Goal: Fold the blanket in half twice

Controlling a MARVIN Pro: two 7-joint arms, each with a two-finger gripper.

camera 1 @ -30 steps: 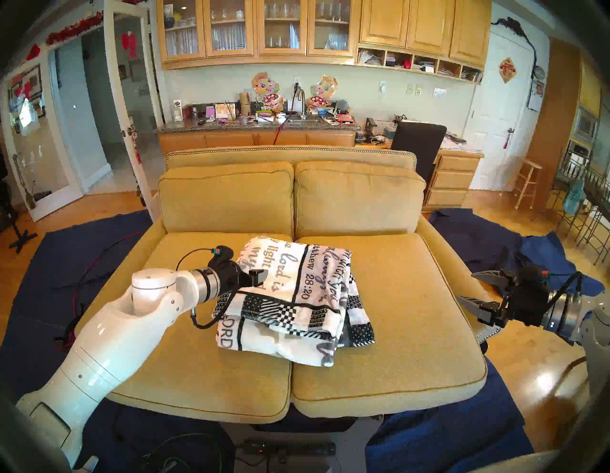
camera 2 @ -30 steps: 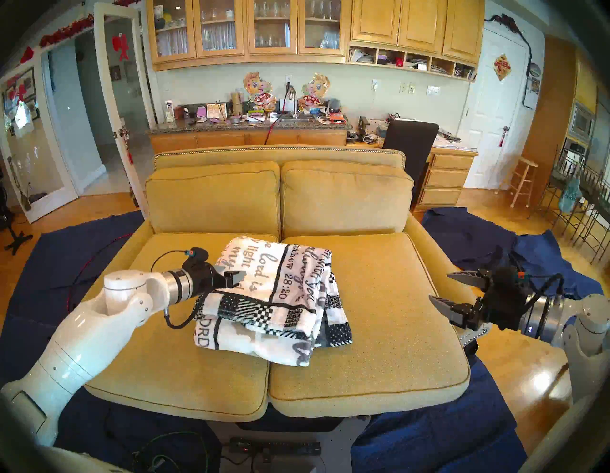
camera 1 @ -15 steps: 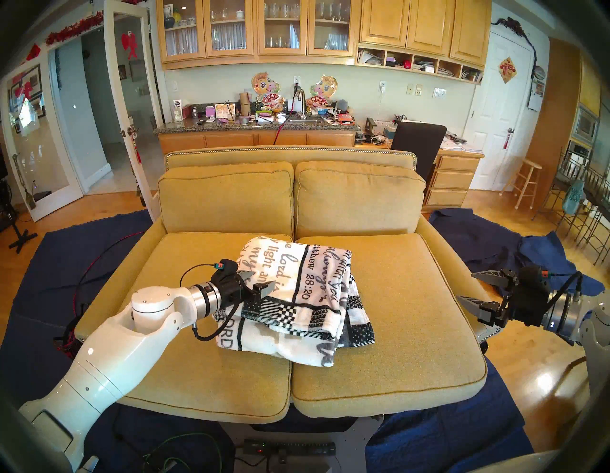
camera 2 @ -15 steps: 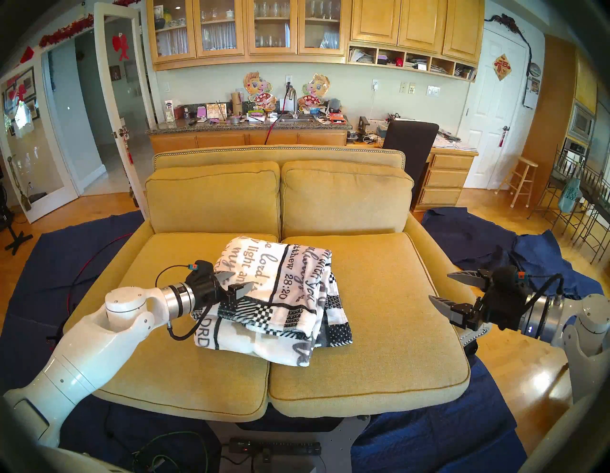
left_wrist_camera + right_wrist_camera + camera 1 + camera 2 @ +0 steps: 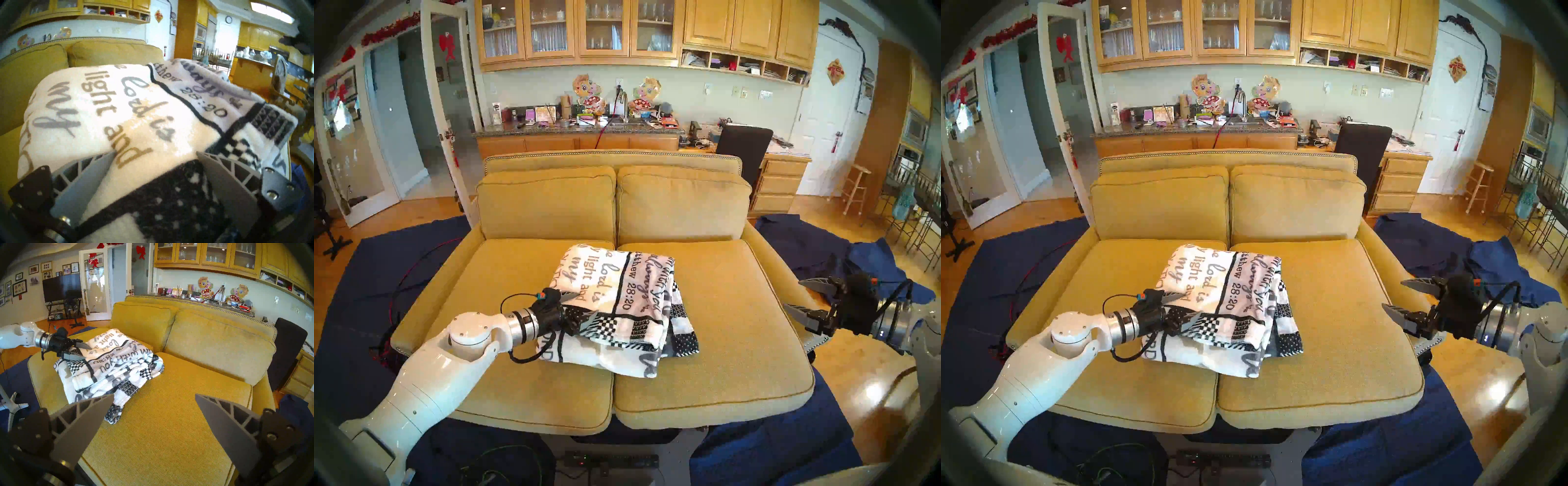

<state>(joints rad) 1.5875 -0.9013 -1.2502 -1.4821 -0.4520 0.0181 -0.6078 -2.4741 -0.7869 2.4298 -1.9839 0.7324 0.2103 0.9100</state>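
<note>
The blanket (image 5: pixel 629 305) lies folded in a thick stack across the middle of the yellow sofa seat (image 5: pixel 738 322), white with grey lettering and a checked black border. My left gripper (image 5: pixel 583 307) is open at the stack's near-left corner. Its fingers rest low over the top layer, where the lettering meets the border. In the left wrist view the blanket (image 5: pixel 136 105) fills the space between the spread fingers of the left gripper (image 5: pixel 156 152). My right gripper (image 5: pixel 793 293) hangs open above the sofa's right arm, well clear of the blanket (image 5: pixel 115 365).
Yellow back cushions (image 5: pixel 548 203) rise behind the seat. Navy cloths cover the floor to the left (image 5: pixel 382 271) and right (image 5: pixel 873 258) of the sofa. Red and black cables (image 5: pixel 402 288) trail at the left, and a power strip (image 5: pixel 612 461) lies below the seat's front.
My left gripper has slid toward the front along the blanket's left side and dropped lower, from the lettered part to the checked border. The right arm and the blanket have stayed put.
</note>
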